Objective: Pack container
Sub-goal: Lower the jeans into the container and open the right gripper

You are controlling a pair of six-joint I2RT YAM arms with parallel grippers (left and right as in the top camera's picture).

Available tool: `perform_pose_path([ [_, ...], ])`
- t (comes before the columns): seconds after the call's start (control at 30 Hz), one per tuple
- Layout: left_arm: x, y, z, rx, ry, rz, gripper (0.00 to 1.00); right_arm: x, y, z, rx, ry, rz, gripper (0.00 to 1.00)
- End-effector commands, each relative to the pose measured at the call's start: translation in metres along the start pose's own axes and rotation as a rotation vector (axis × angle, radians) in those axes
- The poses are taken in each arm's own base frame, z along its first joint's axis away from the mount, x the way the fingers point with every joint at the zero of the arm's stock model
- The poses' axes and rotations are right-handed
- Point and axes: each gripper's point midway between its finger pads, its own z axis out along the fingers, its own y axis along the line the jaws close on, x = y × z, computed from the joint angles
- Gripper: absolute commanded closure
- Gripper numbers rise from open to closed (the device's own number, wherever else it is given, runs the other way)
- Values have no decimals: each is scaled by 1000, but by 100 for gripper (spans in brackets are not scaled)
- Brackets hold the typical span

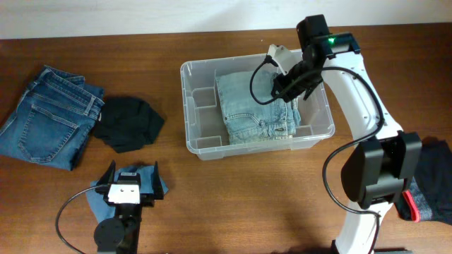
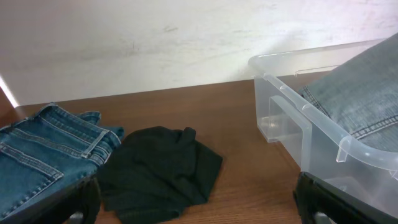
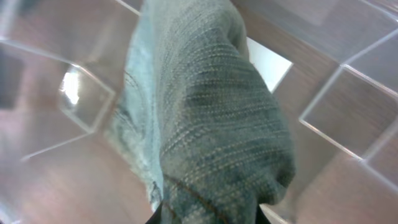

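The clear plastic container (image 1: 198, 144) stands at the table's middle, and its far left corner shows in the left wrist view (image 2: 292, 102). Light blue jeans (image 1: 251, 106) lie folded inside it. My right gripper (image 1: 288, 90) is over the container's right side, shut on a fold of these jeans (image 3: 211, 124); its fingertips show only at the bottom edge of the right wrist view. The white label (image 3: 268, 62) shows through the container's floor. My left gripper (image 1: 128, 182) is open and empty, well above the table at the front left, its fingers (image 2: 199, 208) wide apart.
Darker blue jeans (image 1: 49, 113) lie at the far left, with a black garment (image 1: 127, 123) beside them. A blue cloth (image 1: 159, 185) lies under the left gripper. Dark clothing with a red edge (image 1: 427, 187) lies at the right edge.
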Motion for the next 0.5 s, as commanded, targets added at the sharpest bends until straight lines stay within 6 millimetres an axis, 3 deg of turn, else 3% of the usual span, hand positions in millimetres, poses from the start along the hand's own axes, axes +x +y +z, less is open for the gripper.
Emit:
perform_pose_path([
  [0.0, 1, 3, 0, -14, -2, 16, 0, 8, -15, 12, 82, 63, -24, 96],
  [0.23, 1, 3, 0, -14, -2, 16, 0, 14, -36, 8, 200, 106, -28, 94],
  [0.47, 1, 3, 0, -14, -2, 16, 0, 14, -38, 8, 208, 103, -29, 91],
])
